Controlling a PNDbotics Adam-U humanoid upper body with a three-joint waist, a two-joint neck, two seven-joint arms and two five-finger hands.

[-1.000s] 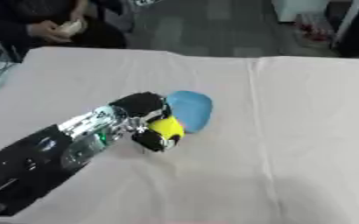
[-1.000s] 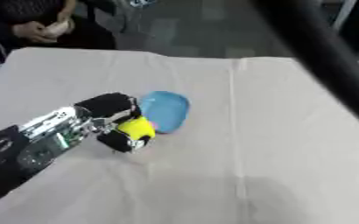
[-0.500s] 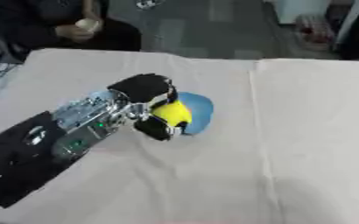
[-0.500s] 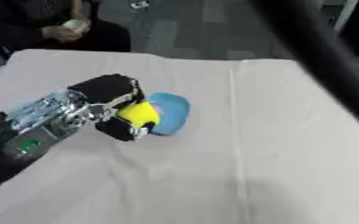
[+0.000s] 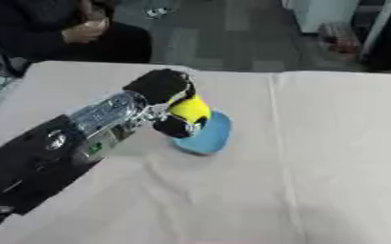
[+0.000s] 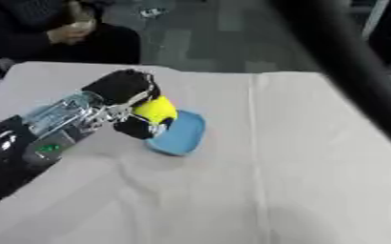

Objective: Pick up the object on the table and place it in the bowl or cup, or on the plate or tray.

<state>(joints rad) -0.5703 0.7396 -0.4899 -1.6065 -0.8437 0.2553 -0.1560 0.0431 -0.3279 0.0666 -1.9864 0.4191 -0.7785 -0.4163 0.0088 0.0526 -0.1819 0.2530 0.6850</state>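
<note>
A pale cloth-covered table fills most of the frame. From the lower left the left hand reaches up to the centre-left, its dark fingers curled round a yellow ball, which it holds over the left edge of a blue plate, apparently for setting down there. The ball looks smooth, round and bright yellow; whether it already touches the plate is hard to tell.

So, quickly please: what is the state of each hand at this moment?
Left hand: shut on the yellow object, over the blue plate.
Right hand: not in view; only a dark strip crosses the right eye view.
</note>
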